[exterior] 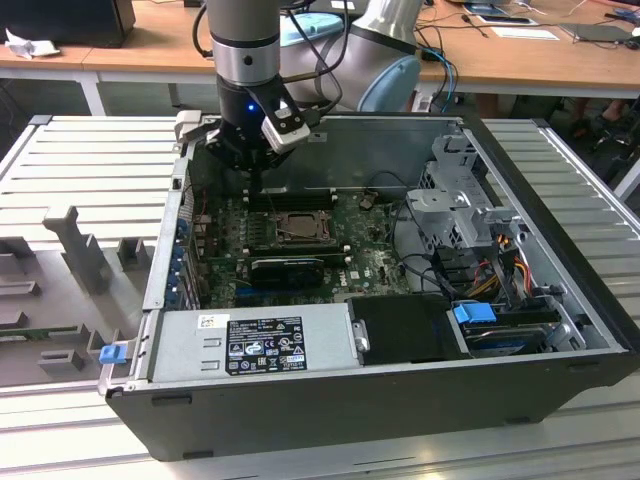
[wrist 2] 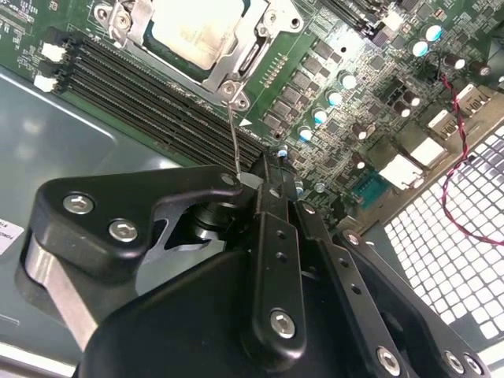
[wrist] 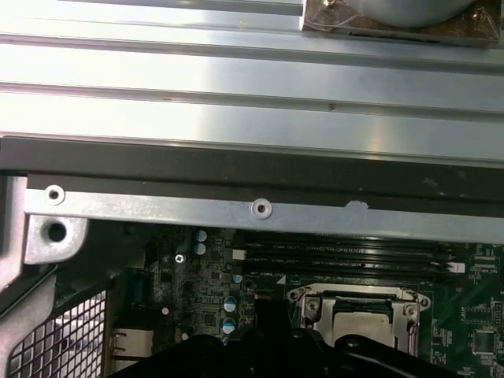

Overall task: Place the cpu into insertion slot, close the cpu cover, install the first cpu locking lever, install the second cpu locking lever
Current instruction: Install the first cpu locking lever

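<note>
On the exterior view's left, grey plastic fixtures (exterior: 75,240) stand on the ribbed metal table (exterior: 90,150), beside the open computer case (exterior: 400,400). A blue clip (exterior: 113,352) sticks out at the case's near corner on that side, next to the power supply (exterior: 255,345) that runs along the case's near edge. The green board (exterior: 370,265) lies flat on the case floor.

The gripper (exterior: 256,185) hangs over the board's far edge, just behind the socket (exterior: 292,225). The socket sits toward the middle of the board, with the black memory slots (exterior: 290,198) between it and the far edge.

In the second wrist view the chip (wrist 2: 193,27) lies seated in the socket. The cover (wrist 2: 236,71) lies flat around it, framing its silver top. The first wrist view shows the chip (wrist: 358,324) inside the closed cover (wrist: 315,305).

A thin wire lever (wrist 2: 234,134) runs from the socket's corner across the memory slots (wrist 2: 157,87) to the gripper (wrist 2: 253,179). The fingers (wrist 2: 134,209) are drawn almost together, and the lever's free end sits pinched between their tips.

On the exterior view's right, a metal drive cage (exterior: 465,215) stands in the case's far corner, with coloured cables (exterior: 505,250) beside it.
</note>
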Controlling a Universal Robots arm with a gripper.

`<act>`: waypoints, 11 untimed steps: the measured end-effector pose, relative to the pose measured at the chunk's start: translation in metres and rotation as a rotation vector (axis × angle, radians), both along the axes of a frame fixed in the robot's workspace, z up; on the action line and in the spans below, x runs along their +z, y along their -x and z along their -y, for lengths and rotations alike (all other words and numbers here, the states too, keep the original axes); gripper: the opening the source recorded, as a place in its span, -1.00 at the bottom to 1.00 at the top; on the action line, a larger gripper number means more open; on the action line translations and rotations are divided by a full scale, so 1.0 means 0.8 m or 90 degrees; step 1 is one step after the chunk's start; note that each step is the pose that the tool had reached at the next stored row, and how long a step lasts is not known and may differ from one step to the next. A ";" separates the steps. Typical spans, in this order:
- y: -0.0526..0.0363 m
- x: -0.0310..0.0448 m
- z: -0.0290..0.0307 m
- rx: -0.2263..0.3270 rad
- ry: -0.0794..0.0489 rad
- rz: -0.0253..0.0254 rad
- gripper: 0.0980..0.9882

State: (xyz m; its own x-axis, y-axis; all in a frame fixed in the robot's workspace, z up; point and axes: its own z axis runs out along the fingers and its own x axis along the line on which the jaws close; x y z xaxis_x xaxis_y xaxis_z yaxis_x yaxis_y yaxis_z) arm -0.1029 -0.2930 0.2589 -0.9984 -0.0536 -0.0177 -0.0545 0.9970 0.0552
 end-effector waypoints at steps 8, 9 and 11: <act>-0.004 0.0000 0.0000 0.000 0.000 0.0000 -0.98; -0.004 0.0000 0.0000 0.000 0.000 0.0000 -0.98; -0.005 0.0000 0.0000 0.000 0.000 0.0000 -0.98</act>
